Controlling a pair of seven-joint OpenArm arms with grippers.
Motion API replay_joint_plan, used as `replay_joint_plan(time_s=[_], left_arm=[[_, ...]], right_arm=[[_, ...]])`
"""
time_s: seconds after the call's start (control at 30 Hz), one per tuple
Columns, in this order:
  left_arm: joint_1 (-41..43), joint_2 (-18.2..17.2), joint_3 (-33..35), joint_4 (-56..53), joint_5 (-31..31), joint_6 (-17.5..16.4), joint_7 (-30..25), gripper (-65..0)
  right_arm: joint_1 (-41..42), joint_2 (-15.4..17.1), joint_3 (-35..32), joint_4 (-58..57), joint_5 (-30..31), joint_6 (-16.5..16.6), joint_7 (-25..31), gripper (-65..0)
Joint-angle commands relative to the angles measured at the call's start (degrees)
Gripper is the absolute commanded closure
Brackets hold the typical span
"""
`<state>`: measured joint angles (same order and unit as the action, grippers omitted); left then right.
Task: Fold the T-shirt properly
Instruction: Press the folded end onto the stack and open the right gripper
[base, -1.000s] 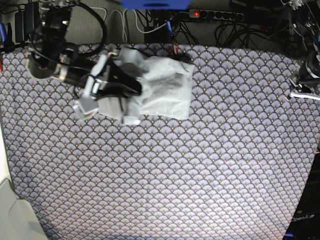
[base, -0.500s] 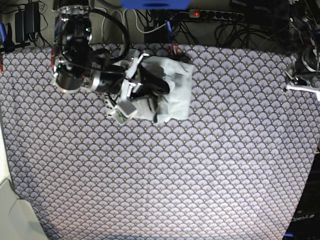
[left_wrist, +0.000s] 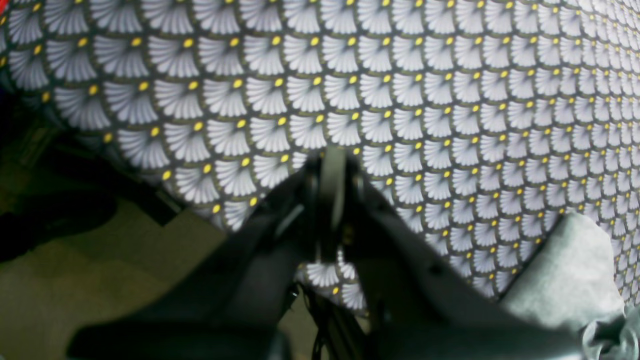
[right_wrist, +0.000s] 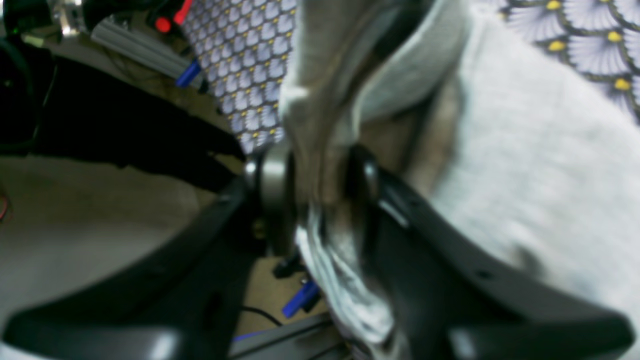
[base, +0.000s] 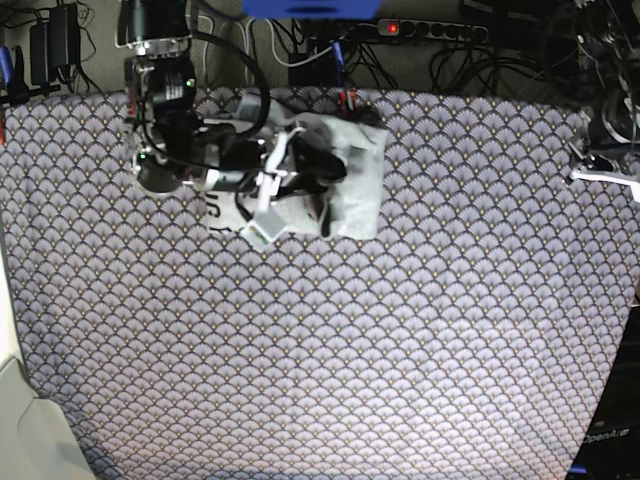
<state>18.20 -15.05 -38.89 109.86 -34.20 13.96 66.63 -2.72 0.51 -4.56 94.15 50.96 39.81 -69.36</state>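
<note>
The light grey T-shirt (base: 358, 190) lies bunched at the back of the table, with a strip showing black lettering (base: 218, 208) at its left. My right gripper (base: 322, 180) reaches over it from the left. In the right wrist view my right gripper (right_wrist: 320, 185) is partly open around a fold of the T-shirt (right_wrist: 525, 165), with grey cloth between the fingers. My left gripper (left_wrist: 332, 160) is shut and empty, over the tablecloth's edge. In the base view it (base: 600, 160) sits at the far right edge, well away from the shirt.
The scallop-patterned tablecloth (base: 400, 330) covers the whole table. Cables and a power strip (base: 430, 30) run along the back edge. A pale grey shape (left_wrist: 565, 270) sits at the lower right of the left wrist view; it is part of the T-shirt.
My right arm has swung to the right, carrying the cloth from the shirt's left side over the rest of it. The shirt is more bunched. The left arm barely moved.
</note>
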Motion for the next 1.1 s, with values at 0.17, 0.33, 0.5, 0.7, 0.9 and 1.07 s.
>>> replay_joint_plan(time_s=[0.17,0.33,0.5,0.7,0.9,1.07], left_arm=[[-0.48,-0.38,-0.09,0.86,-0.40,0.07,-0.83,-0.4],[-0.22,-0.38,-0.27,0.95,-0.40,0.07,-0.83,-0.4],[-0.22,-0.38,-0.45,0.86,-0.31,0.07,-0.83,-0.4],[-0.39,-0.38,-0.09,0.86,-0.40,0.07,-0.83,-0.4],[-0.31,-0.38,-0.09,0.86,-0.40,0.07,-0.83,-0.4],[-0.22,-0.38,-0.09,0.86,-0.40,0.07,-0.83,-0.4]], right_arm=[[2.41,-0.65,-7.35,0.93,1.66,0.19,2.33,-29.9],[4.52,-0.91,-9.20,1.02,1.74,0.19,3.91,-33.0],[5.49,2.61,-9.20,2.25,1.74,0.19,3.91,-33.0],[5.84,6.65,-9.29,3.57,1.57,0.19,4.00,-33.0],[10.41,9.29,-9.64,3.13,-0.19,0.19,4.00,-33.0],[10.15,8.67,-9.64,3.57,-0.45,0.19,4.00,-33.0]])
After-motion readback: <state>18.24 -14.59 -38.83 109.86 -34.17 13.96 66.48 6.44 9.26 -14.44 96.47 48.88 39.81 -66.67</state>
